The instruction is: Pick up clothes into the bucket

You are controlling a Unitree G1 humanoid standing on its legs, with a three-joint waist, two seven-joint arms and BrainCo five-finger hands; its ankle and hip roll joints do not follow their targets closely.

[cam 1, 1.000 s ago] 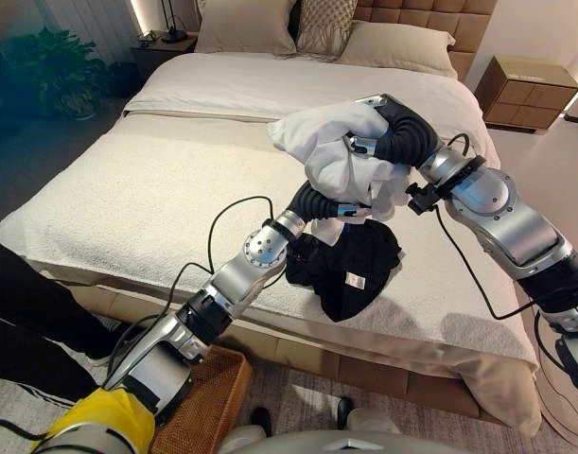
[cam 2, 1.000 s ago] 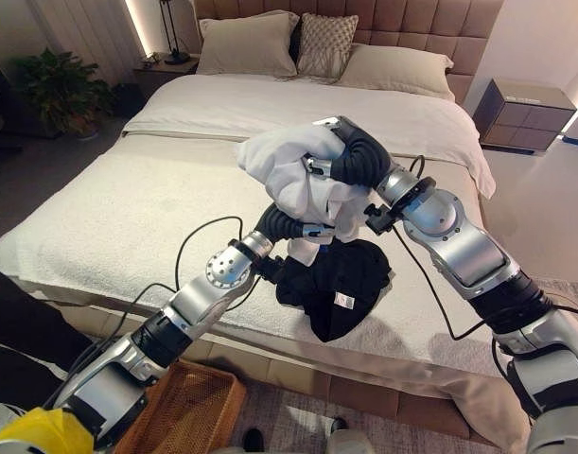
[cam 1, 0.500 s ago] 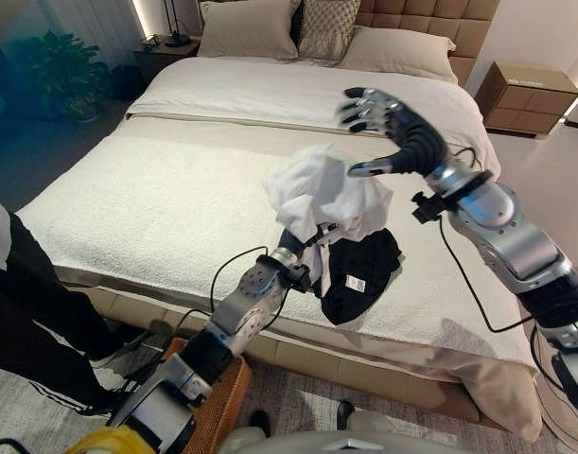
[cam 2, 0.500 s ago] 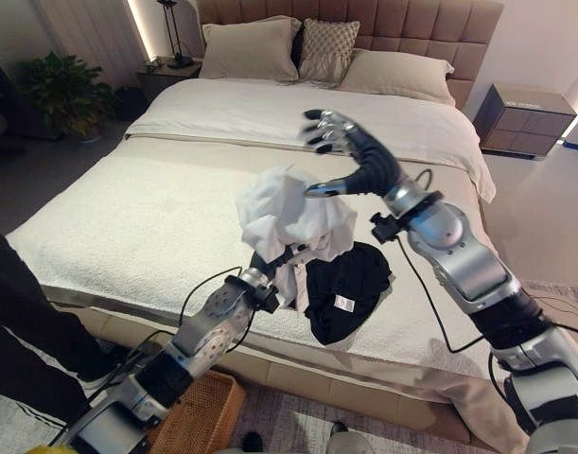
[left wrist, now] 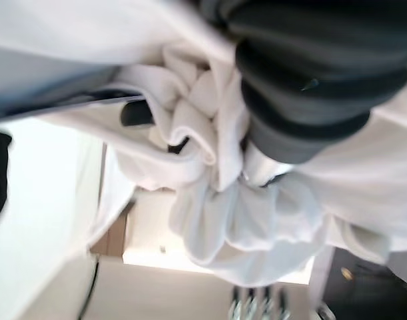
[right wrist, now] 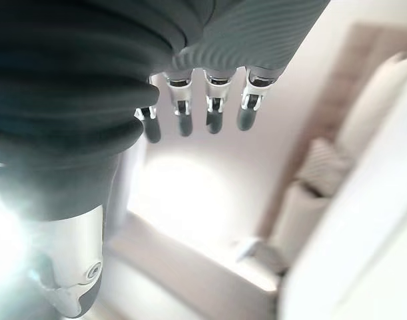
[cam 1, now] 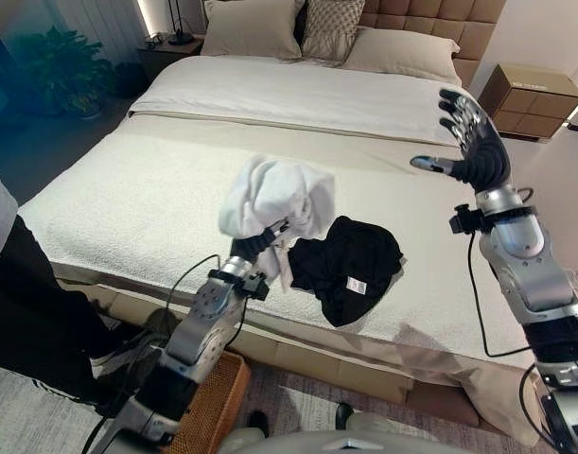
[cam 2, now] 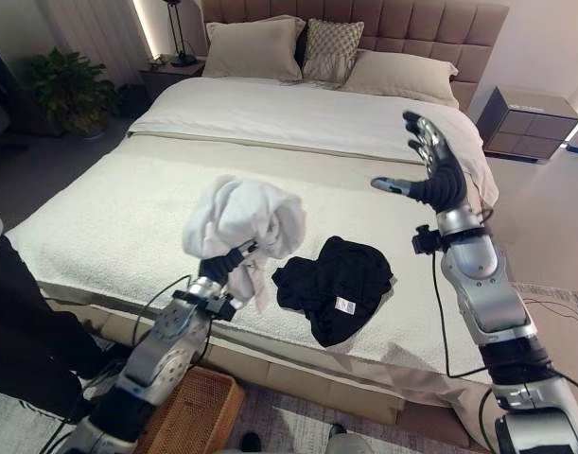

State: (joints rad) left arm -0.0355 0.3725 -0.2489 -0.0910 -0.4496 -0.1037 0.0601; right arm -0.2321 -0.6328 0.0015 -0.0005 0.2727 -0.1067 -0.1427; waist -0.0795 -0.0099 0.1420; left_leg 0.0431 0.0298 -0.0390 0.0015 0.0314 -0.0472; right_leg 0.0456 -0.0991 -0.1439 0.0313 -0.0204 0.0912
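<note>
Near the front edge of the wide cream-covered bed (cam 1: 128, 189), lifted clear of the bedding: a bunched white cotton garment (cam 1: 270, 194), wrapped around and clutched by the left hand (left wrist: 256, 157), fingers buried in the folds. Just to its right, flat on the cover: a crumpled black fabric garment (cam 1: 350, 265), untouched. Farther right and raised high: the right hand (cam 1: 473, 147), fingers spread wide, empty. Below on the floor at the near left: a brown woven wicker basket (cam 2: 189, 411), serving as the bucket. Judged progress: one piece in hand but not yet dropped in, the black one still to collect.
</note>
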